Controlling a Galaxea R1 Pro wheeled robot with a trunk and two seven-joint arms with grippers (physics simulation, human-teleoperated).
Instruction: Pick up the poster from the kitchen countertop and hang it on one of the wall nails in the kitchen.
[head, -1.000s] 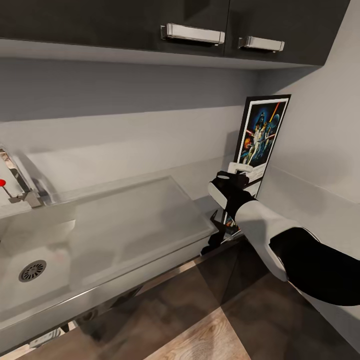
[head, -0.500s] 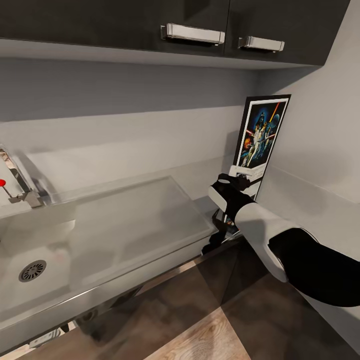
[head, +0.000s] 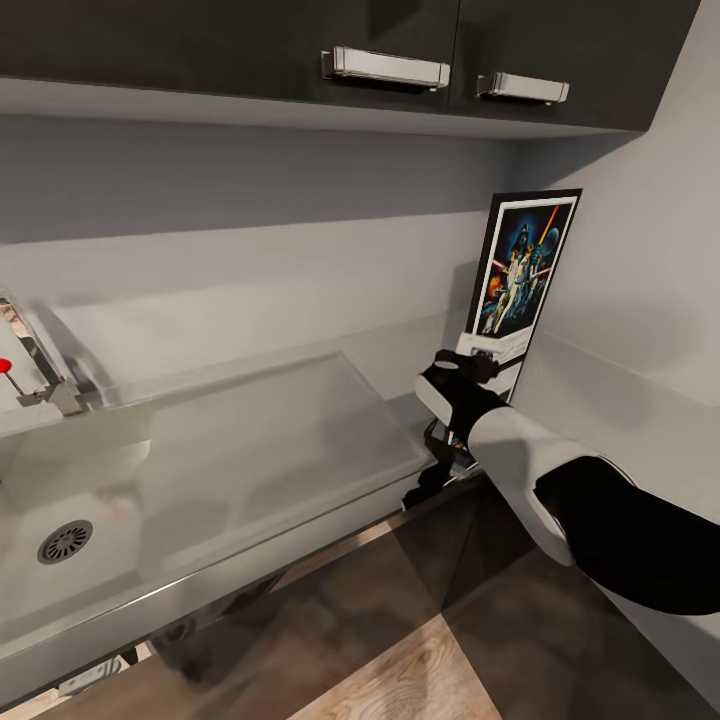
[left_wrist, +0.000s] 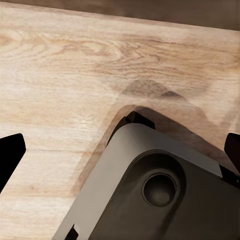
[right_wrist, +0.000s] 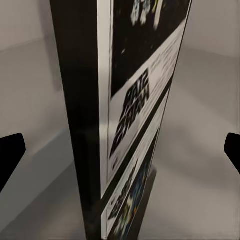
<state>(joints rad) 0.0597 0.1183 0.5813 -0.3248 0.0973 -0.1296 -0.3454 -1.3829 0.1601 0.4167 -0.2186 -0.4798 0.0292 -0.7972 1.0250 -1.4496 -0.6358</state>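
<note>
Two dark fingertips (right_wrist: 11, 157) sat at the outer edges of my right wrist view, so I read the right jaws (head: 478, 358) as spread wide, holding nothing, with the poster's black frame edge standing in the gap between them. The left jaws (left_wrist: 120, 155) also looked parted and empty, pointed down at the wood plank floor (left_wrist: 75, 65) above a grey part of the robot's own base (left_wrist: 160, 190).

Nearest me in the head view was the steel sink (head: 120, 500) at the left, set into the countertop (head: 640, 400). Farther along and to the right, my right arm reached toward the far corner, its jaws right at the lower part of the poster (head: 525, 265). The poster stood upright on the countertop in that corner, leaning back where the two walls meet, beneath the dark upper cabinets (head: 400, 50).

I judged the step in hand to be the grasp. To do it well I would have kept the frame edge centred between the fingers, pushed in far enough for a full bite on the frame, and closed gently so that the poster did not tip or slide along the wall. I could make out no nail on the walls.
</note>
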